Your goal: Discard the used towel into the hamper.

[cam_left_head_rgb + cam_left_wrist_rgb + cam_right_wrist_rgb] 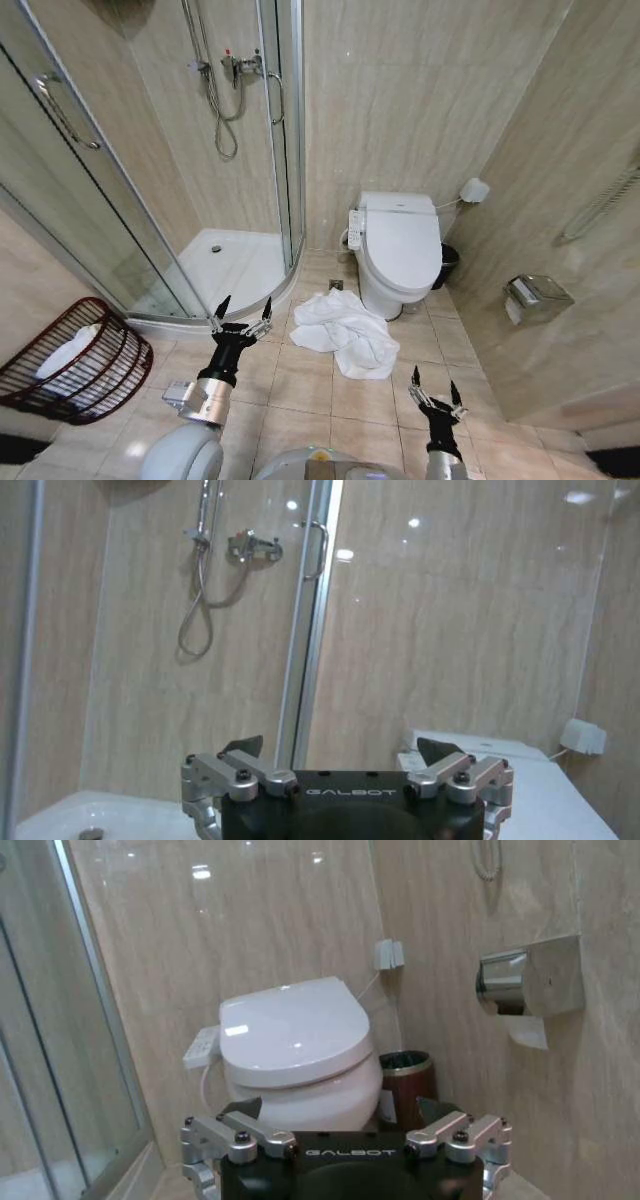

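Observation:
A crumpled white towel (343,330) lies on the tiled floor just in front of the toilet (400,248). The hamper (78,358), a reddish-brown ribbed basket, stands at the far left with something white inside it. My left gripper (242,314) is raised and open, empty, to the left of the towel and near the shower's rim; its fingers (243,747) frame the shower wall in the left wrist view. My right gripper (434,385) hangs open and empty, lower down and to the right of the towel, facing the toilet (295,1035) in the right wrist view.
A glass shower cabin (215,160) with a white tray fills the left back corner. A small dark bin (446,265) stands between toilet and right wall; a paper holder (535,297) juts from that wall. Tiled floor lies between the towel and the hamper.

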